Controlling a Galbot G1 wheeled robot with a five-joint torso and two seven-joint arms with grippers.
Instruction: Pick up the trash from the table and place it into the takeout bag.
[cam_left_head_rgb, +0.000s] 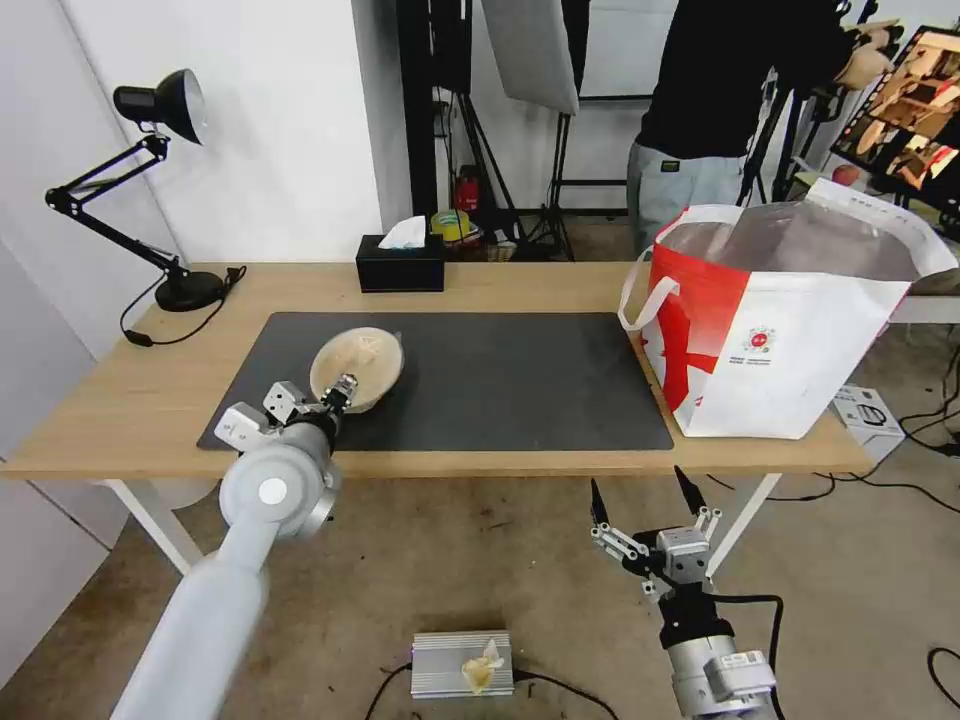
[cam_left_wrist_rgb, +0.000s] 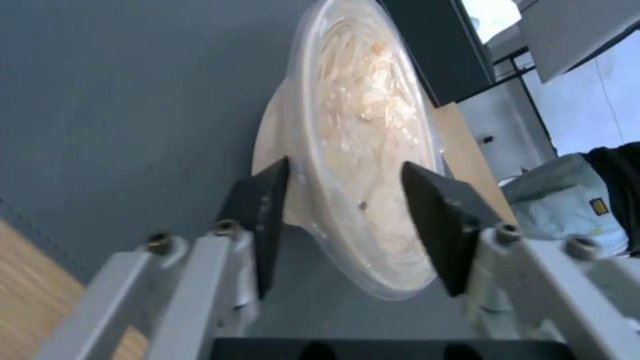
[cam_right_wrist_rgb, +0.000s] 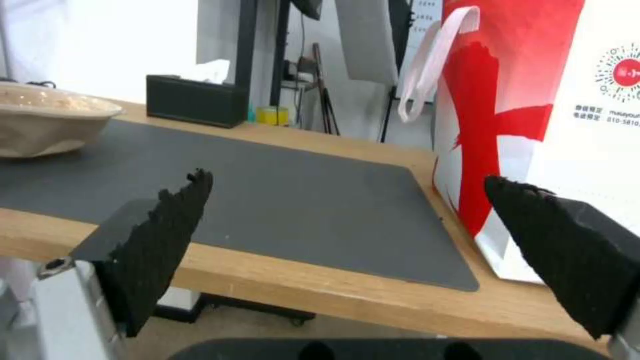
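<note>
Left hand (cam_left_head_rgb: 343, 392) straddles the near rim of the beige bowl (cam_left_head_rgb: 358, 366), one finger outside, one inside, closing on it; the bowl sits tilted on the mat (cam_left_head_rgb: 500, 375). The bag (cam_left_head_rgb: 790, 320) stands open well off to the right on the surface (cam_left_head_rgb: 120, 400). Right hand (cam_left_head_rgb: 645, 505) hangs spread below the surface's edge, nearer the bag.

a black desk lamp (cam_left_head_rgb: 160, 190) stands on its jointed arm at the bench's far left corner, its cord trailing beside the base. a black tissue box (cam_left_head_rgb: 400, 263) sits at the far edge. on the floor lie a silver metal box (cam_left_head_rgb: 462, 664) and a white carton (cam_left_head_rgb: 866, 415).
</note>
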